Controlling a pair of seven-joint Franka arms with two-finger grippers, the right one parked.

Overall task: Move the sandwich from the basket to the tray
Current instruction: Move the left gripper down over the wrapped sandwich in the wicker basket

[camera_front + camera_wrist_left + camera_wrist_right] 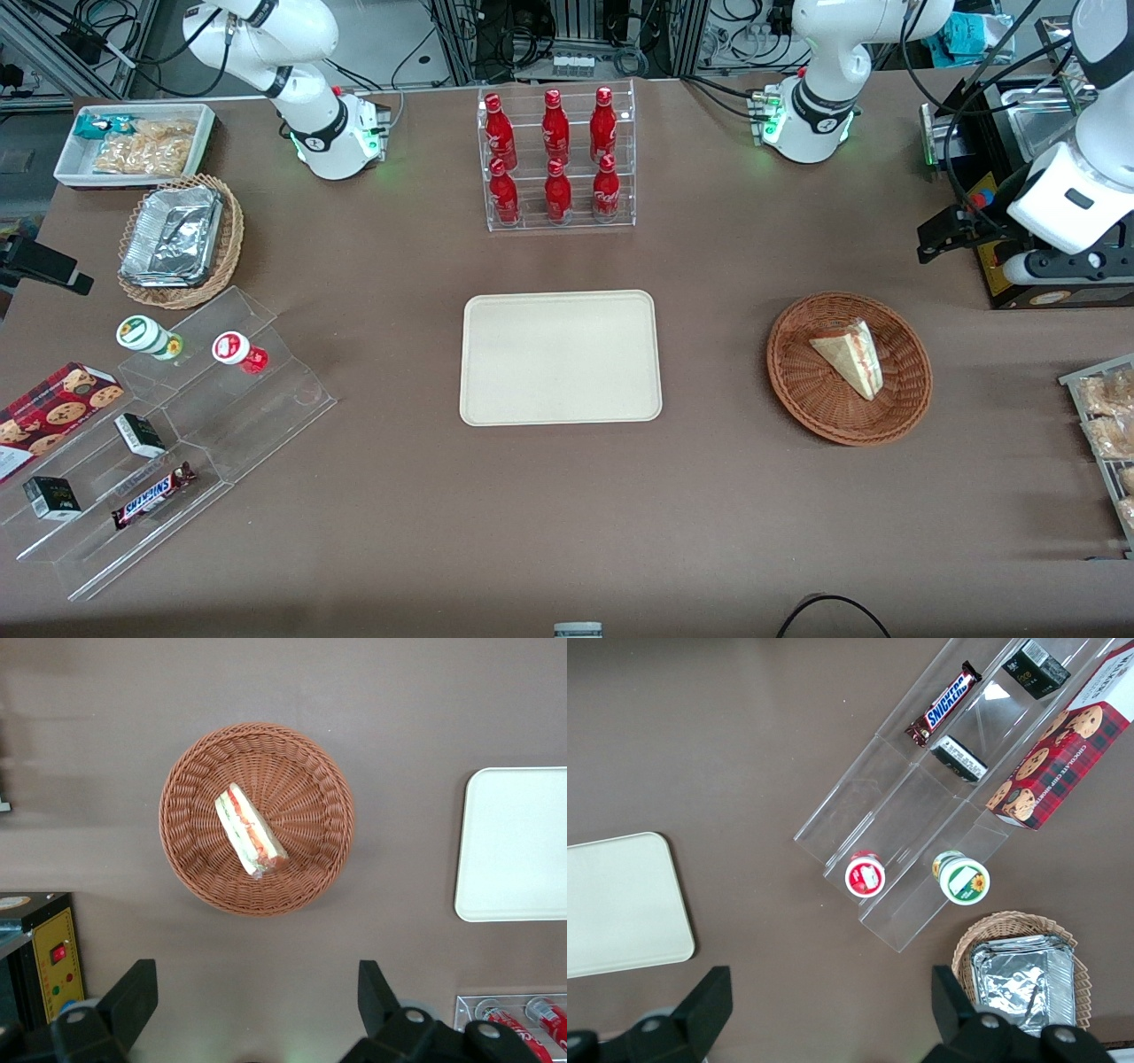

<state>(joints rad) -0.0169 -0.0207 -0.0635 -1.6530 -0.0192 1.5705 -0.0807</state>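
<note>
The sandwich, a pale wedge with red and green filling, lies in the reddish-brown wicker basket. It also shows in the left wrist view, in the basket. The beige tray lies flat at the table's middle, bare, beside the basket; its edge shows in the left wrist view. My left gripper hangs open and empty well above the table, farther from the front camera than the basket and toward the working arm's end. In its wrist view the gripper has its jaws spread wide.
A black box with a yellow panel stands right by the gripper. A rack of red bottles stands farther back than the tray. Bagged snacks lie at the working arm's end. A stepped acrylic stand and tan basket of foil containers sit at the parked arm's end.
</note>
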